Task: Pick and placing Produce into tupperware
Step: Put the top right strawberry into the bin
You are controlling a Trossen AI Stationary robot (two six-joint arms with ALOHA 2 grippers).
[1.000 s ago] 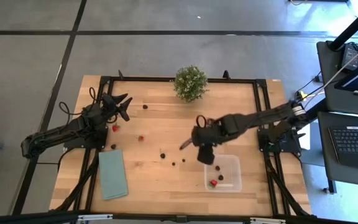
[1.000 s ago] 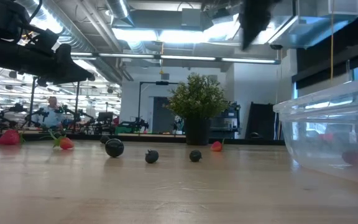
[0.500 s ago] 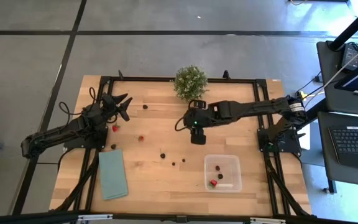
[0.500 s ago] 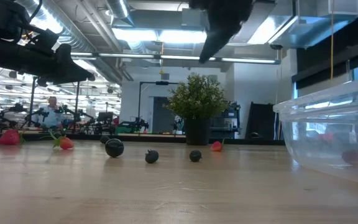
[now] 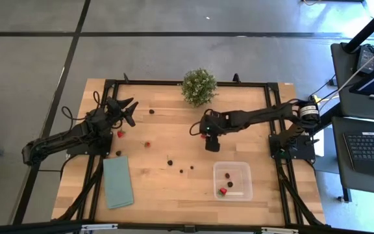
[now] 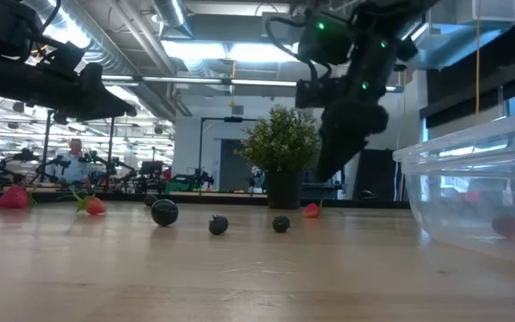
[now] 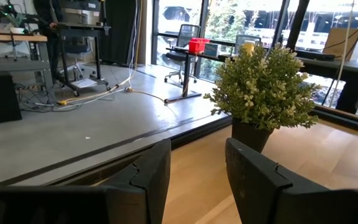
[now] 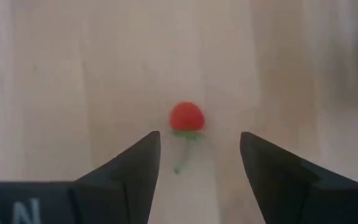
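Note:
A red berry (image 8: 186, 117) with a green stem lies on the wood just ahead of my right gripper (image 8: 197, 155). The gripper slants down over it, open, a finger on either side and apart from it. In the low view the gripper (image 6: 327, 170) hangs above that berry (image 6: 311, 210), close to the plant pot. Other produce is scattered on the table: red pieces (image 5: 120, 134) (image 5: 147, 143) and dark ones (image 5: 169, 160) (image 5: 191, 168). The clear tupperware (image 5: 216, 168) at the near right holds a red piece (image 5: 223, 191) and two dark ones. My left gripper (image 5: 130, 110) waits open at the far left, level above the table.
A bushy potted plant (image 5: 199, 86) stands at the far edge, just beyond the right gripper. A flat teal cloth (image 5: 118, 182) lies at the near left. Black frame rails (image 5: 174, 82) run along the table's edges. Bare wood lies between the cloth and the tupperware.
My right gripper has swung from above the tupperware toward the table's far edge, then come down toward the red berry near the plant pot, rolling about its own line as it went. Its fingers have stayed open. No produce has moved.

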